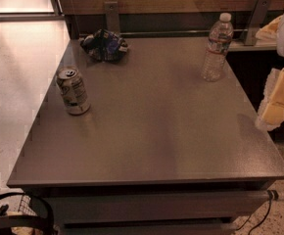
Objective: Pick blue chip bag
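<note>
Hovering off the table (156,131), grip unclear, the gripper (275,112) is nearer the bottle (216,48) than the blue chip bag (104,45).

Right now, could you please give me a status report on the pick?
Gripper at right edge of table, well away from target. Blue chip bag lying at back left, untouched. Can and water bottle stand clear of it.

The blue chip bag (104,45) is dark with white markings — tool (278,104) at right, yellow-white.
</note>
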Tool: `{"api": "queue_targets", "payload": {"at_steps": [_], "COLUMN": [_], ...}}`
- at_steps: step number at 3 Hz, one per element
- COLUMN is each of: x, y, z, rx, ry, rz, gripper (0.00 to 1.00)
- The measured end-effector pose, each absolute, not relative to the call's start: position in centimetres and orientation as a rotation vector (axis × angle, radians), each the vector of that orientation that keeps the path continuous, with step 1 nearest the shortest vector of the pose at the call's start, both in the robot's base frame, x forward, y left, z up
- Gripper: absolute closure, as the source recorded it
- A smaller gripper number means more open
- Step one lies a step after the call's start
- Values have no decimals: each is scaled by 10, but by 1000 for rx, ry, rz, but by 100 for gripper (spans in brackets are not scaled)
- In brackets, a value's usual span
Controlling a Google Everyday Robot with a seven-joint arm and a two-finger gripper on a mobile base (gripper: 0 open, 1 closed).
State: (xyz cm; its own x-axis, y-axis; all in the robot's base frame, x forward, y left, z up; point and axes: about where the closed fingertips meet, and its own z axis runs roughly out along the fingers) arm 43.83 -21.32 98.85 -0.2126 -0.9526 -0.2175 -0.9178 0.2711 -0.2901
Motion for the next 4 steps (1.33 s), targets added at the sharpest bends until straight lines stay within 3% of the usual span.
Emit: {"api": "queue_targets", "payload": {"at_steps": [2, 4], "x": [457, 538], "y": [-202, -150], "z": [994, 997], "rx": [-1709, -1714], "ry": [2136, 1904], "rz": [-132, -67], "gripper": [0, 0]}}
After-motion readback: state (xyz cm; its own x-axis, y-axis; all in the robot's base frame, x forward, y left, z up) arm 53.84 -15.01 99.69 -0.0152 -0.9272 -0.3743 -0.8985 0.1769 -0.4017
